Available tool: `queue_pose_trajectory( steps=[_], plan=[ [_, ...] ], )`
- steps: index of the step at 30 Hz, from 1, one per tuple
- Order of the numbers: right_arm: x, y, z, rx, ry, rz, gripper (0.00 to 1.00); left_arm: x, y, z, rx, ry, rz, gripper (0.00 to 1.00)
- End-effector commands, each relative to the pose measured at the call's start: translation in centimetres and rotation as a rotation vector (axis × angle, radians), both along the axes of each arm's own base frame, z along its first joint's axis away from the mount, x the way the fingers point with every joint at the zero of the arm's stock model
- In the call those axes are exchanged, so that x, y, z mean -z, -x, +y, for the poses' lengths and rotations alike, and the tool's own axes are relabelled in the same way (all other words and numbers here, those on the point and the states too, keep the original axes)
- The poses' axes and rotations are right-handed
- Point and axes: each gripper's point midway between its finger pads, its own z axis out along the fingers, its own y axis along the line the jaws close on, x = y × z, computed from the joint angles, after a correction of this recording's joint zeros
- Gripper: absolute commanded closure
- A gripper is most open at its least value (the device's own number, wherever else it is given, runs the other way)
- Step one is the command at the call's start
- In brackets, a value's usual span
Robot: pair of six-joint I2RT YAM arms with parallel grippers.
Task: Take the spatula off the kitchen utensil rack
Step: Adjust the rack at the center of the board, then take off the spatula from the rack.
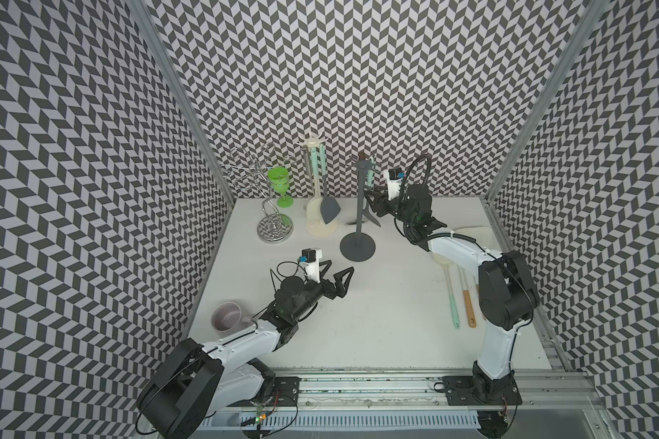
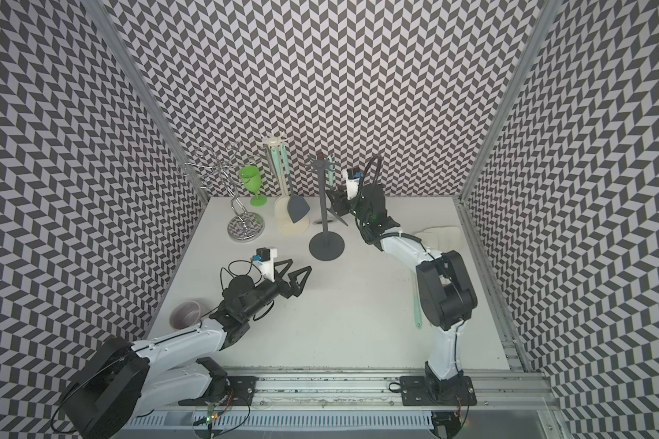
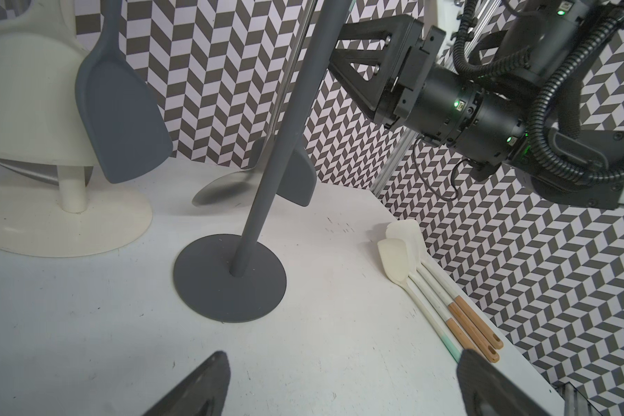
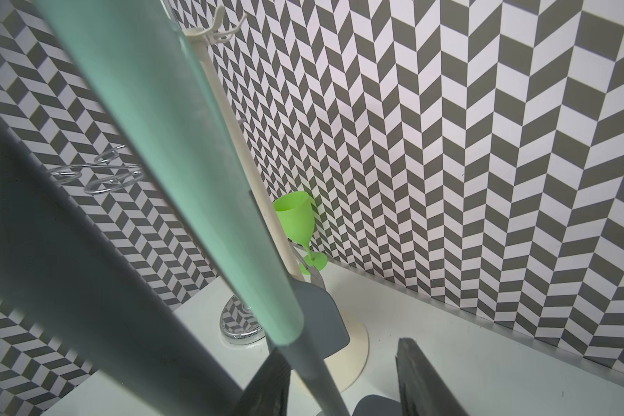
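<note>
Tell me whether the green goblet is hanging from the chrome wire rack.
No, the green goblet stands on its own foot on the table, not hung on any rack.

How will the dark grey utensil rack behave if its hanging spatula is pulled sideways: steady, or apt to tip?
Probably apt to tip: the dark grey utensil rack is a tall thin pole on a small flat round base. Being so slim it looks light, so a sideways tug on the spatula may slide or rock it.
</note>
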Motion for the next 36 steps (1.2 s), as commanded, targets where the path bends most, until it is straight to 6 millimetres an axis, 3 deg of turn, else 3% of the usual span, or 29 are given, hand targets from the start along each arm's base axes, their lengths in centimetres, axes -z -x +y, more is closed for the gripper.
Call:
queue_pose_trajectory(
  steps=[1, 5, 18, 24, 36],
  plan=[
    [-0.5, -1.0, 0.0, 0.015, 0.022, -0.037, 0.56, -0.8, 0.3, 0.2, 0.006, 0.016, -0.033, 0.0],
    [-0.9, -1.0, 0.2, 0.007, 0.032, -0.06, 0.61, -1.0, 0.3, 0.2, 0.005, 0.018, -0.037, 0.0],
    [-2.5, -0.6, -0.6, 0.049, 0.087, -0.105, 0.92, -1.2, 0.5, 0.4, 0.002, 0.022, -0.047, 0.0],
    [-3.8, 0.0, -1.6, 0.114, 0.105, -0.132, 0.95, -1.5, 0.8, 0.5, 0.0, 0.026, -0.059, 0.0],
    [-5.4, -0.9, -5.1, 0.347, 0.095, -0.092, 1.0, -2.0, 1.1, 0.8, -0.007, 0.03, -0.082, 0.0]
  ],
)
